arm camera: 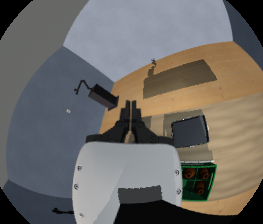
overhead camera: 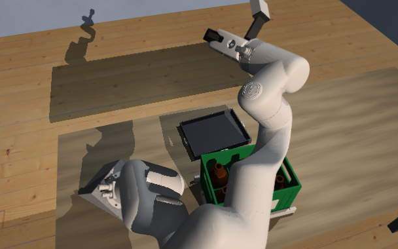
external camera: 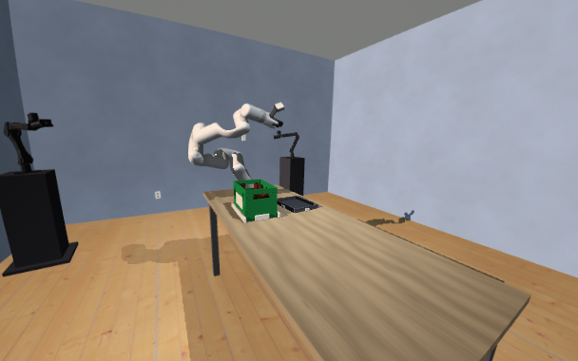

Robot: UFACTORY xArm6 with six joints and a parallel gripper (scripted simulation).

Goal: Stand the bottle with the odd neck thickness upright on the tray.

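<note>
My gripper (overhead camera: 207, 35) (external camera: 279, 123) (arm camera: 131, 107) is shut and empty, held high in the air beyond the tray. The green crate (overhead camera: 292, 191) (external camera: 248, 204) (arm camera: 211, 187) stands on the table and holds brown bottles (overhead camera: 218, 172) (arm camera: 190, 176); my arm hides most of them in the top view. The dark tray (overhead camera: 188, 141) (external camera: 297, 204) (arm camera: 190, 129) lies empty right next to the crate, on its far side.
The long wooden table (external camera: 373, 275) (overhead camera: 355, 131) carries crate and tray at one end. Black camera stands (external camera: 32, 209) (external camera: 292, 171) are on the floor. My arm's base (overhead camera: 109, 190) sits at the same end of the table.
</note>
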